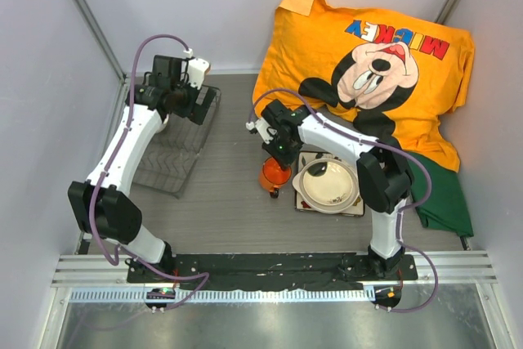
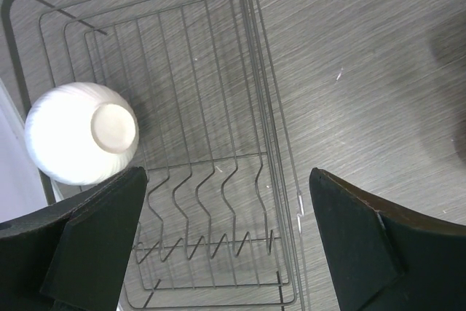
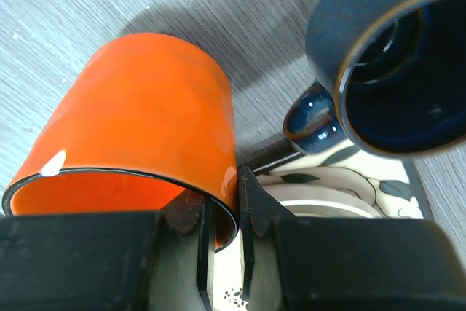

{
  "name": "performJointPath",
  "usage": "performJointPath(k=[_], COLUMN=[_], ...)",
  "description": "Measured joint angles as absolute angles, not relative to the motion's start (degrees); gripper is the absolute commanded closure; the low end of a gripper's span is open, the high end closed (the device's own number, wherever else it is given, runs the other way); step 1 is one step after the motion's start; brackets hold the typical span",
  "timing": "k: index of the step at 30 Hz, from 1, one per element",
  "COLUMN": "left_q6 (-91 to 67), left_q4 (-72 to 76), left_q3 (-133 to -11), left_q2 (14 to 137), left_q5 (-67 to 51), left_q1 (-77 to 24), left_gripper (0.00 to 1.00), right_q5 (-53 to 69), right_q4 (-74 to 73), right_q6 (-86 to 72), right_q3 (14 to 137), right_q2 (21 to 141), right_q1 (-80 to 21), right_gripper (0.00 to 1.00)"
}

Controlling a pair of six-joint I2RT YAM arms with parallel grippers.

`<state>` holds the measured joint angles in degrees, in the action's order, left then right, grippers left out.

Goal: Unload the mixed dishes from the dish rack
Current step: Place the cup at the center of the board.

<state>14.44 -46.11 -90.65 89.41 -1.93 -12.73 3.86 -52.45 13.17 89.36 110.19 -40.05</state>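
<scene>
The dark wire dish rack (image 1: 173,149) lies at the left. In the left wrist view the rack (image 2: 218,100) holds a small white bowl (image 2: 80,132), upside down in its left corner. My left gripper (image 2: 227,187) is open above the rack, apart from the bowl; it also shows from above (image 1: 176,91). My right gripper (image 3: 222,205) is shut on the rim of the orange mug (image 3: 138,114), one finger inside and one outside. The mug (image 1: 275,176) is just left of the square flowered plate (image 1: 304,202), which carries the cream bowl (image 1: 331,184). The dark-blue cup (image 3: 393,56) is beside the plate's edge.
An orange Mickey cushion (image 1: 368,55) fills the back right, with a green cloth (image 1: 441,194) by the right wall. Grey walls close in the left, back and right sides.
</scene>
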Motion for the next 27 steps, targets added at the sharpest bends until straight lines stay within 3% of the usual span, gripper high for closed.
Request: performJointPath(k=[9,12,19,27], left_q6=[15.90,16.25,17.26,18.87], left_q4=[-46.09,-46.09,-46.09,-46.04], left_q3=[-90.98,-90.98,-91.35,-92.60], left_q2=[91.07,91.79,92.16,92.31], left_q5=[0.56,1.06,1.96,2.17], left_q1=[-12.10,-11.46,-9.69,-6.57], left_gripper=[0.00,0.00,0.00,0.00], right_q5=[2.00,1.32,0.95,-1.41], right_q4=[-53.43,-53.52,-53.60,-53.89], right_q6=[13.54,13.67,14.02,14.70], right_q3=[89.82,89.91,89.91,89.93], right_q2=[111.90,112.14,112.14,112.12], right_q1=[-40.42,-40.42,-40.64,-40.71], right_gripper=[0.95,0.88,0.58,0.48])
